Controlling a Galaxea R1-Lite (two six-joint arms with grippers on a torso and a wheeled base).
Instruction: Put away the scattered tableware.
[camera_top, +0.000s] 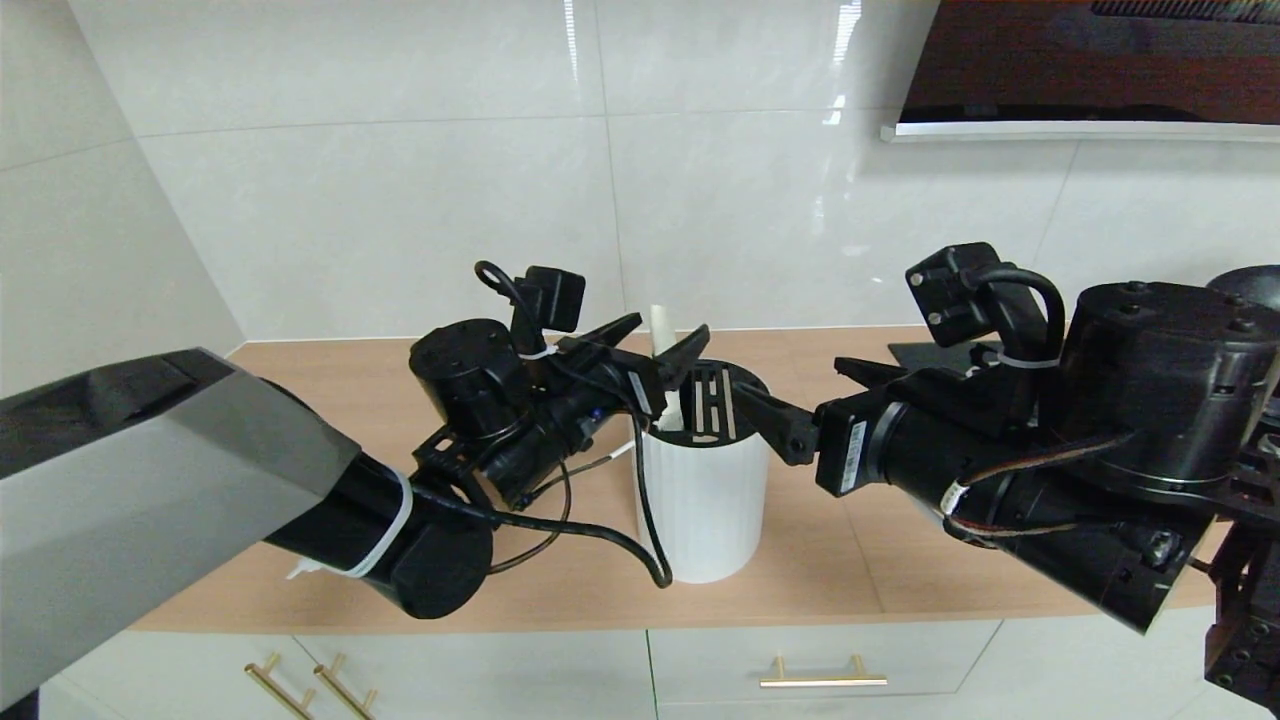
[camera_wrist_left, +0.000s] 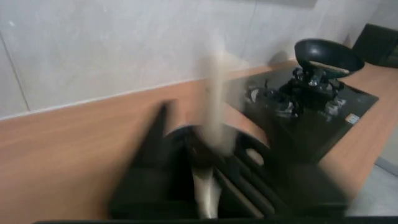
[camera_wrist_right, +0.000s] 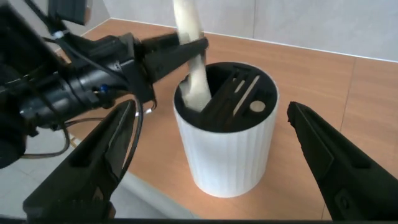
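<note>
A white ribbed utensil holder with a black slotted top stands mid-counter. A white spoon-like utensil stands upright in it, its bowl down in the opening. My left gripper hovers over the holder's rim, open, with the utensil's handle between its spread fingers; one finger lies against the handle. My right gripper is open at the holder's right side. In the right wrist view its two fingers flank the holder. The holder's pale inside shows through the slots.
The wooden counter ends at a front edge with drawers below. A tiled wall rises close behind. A black cooktop with a dark pan lies to the right, under a range hood.
</note>
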